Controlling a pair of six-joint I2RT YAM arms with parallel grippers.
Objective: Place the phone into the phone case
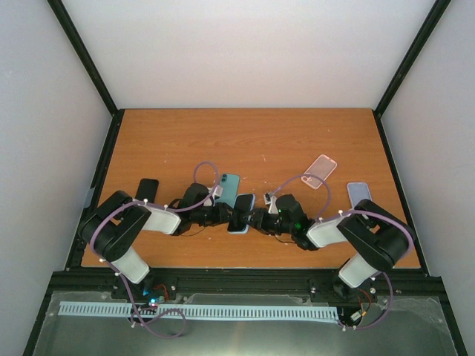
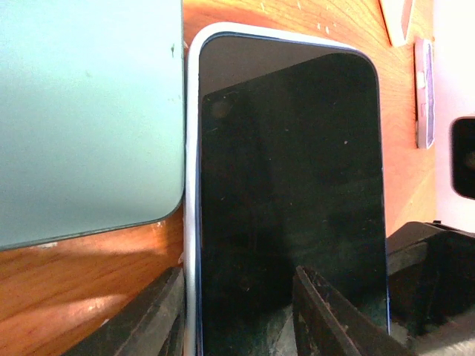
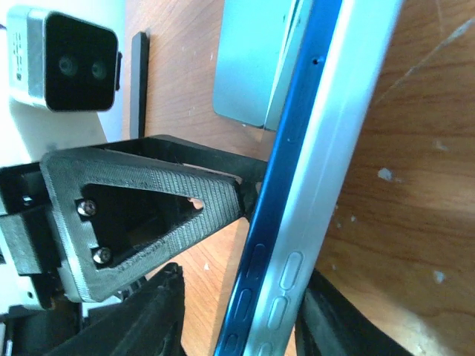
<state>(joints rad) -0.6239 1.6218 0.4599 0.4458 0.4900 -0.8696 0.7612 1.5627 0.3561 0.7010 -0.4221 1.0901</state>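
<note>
A blue phone (image 1: 241, 211) with a dark screen (image 2: 289, 185) sits in a pale phone case (image 2: 191, 222) whose rim wraps its left and top edges. It is tilted off the table at front centre. My left gripper (image 1: 226, 215) is part open around it, one finger on the screen (image 2: 326, 311) and one behind the case edge. From the right wrist the blue phone edge (image 3: 297, 148) and the pale case side (image 3: 341, 148) lie side by side. My right gripper (image 1: 260, 217) straddles them (image 3: 243, 280), its right finger against the case and a gap at its left finger.
A teal phone (image 1: 227, 189) lies flat just behind the blue phone, also in the left wrist view (image 2: 82, 111). A pink case (image 1: 320, 170) and a lavender case (image 1: 358, 193) lie to the right. A black phone (image 1: 147, 189) lies at the left.
</note>
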